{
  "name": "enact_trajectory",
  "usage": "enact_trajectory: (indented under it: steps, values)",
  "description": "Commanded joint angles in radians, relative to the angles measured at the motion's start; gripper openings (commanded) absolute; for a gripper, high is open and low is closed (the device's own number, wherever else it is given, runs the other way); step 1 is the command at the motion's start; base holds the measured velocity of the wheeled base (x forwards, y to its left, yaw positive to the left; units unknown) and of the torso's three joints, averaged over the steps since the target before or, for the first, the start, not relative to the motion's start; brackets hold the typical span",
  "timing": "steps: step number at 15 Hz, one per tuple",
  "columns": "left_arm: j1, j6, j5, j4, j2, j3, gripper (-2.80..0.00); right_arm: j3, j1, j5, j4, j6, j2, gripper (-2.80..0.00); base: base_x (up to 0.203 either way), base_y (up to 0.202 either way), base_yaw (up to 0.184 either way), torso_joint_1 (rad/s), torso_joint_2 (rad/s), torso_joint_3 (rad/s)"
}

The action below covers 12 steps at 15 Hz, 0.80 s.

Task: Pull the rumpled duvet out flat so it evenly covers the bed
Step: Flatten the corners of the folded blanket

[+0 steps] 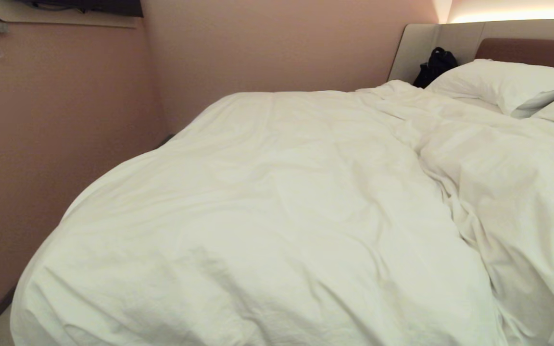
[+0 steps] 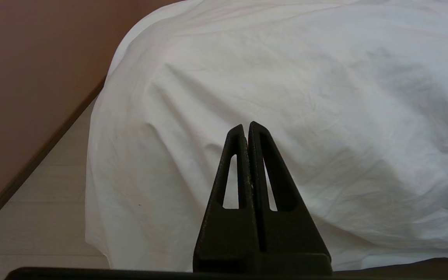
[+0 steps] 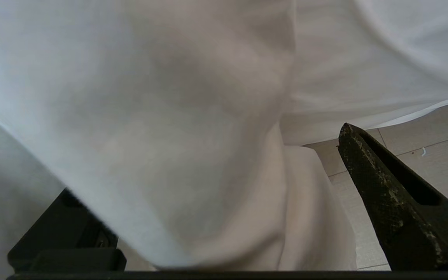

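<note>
Duvet (image 1: 277, 206): white, creased, spread over the bed (image 1: 414, 48); a rumpled ridge runs from 1 o'clock to 5 o'clock in the head view.
Pillows (image 1: 498, 81): at 2 o'clock, by the headboard.
Left tool (image 2: 248, 128): fingers pressed together, empty, facing the duvet's hanging side.
Right tool (image 3: 212, 194): jaws wide, a duvet fold draped between them, not pinched; floor (image 3: 422, 128) beyond.

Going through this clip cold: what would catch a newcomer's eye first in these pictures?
The big white duvet fills most of the head view, creased and heaped into a ridge toward the right side of the bed, with pillows at the headboard and a black bag in the corner. In the right wrist view the right hand stands wide open with duvet cloth draped between its fingers; the left hand is shut, pointing at the overhang.
</note>
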Motion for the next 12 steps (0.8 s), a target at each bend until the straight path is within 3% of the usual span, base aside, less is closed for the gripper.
enact_trajectory:
  steps: [1, 3, 4, 12]
  values:
    - [0.0, 0.0, 0.001, -0.001, 0.0, 0.0, -2.8, -0.002, 0.0, 0.006, 0.0, -0.004, 0.008, 0.0, 0.0, 0.0, 0.0, 0.0, 0.0, 0.0]
    - [0.0, 0.0, 0.001, -0.001, 0.0, 0.0, -2.8, -0.004, 0.0, 0.005, 0.0, 0.0, 0.013, 0.0, 0.0, 0.0, 0.0, 0.0, 0.0, 0.0]
    - [0.0, 0.0, 0.001, -0.001, 0.0, 0.0, -2.8, -0.004, 0.0, 0.005, 0.0, 0.005, 0.015, -2.8, 0.0, 0.0, 0.0, 0.0, 0.0, 0.0]
    - [0.0, 0.0, 0.001, -0.001, 0.0, 0.0, -2.8, -0.008, -0.02, 0.015, 0.014, 0.035, -0.037, -2.8, 0.0, 0.0, 0.0, 0.0, 0.0, 0.0]
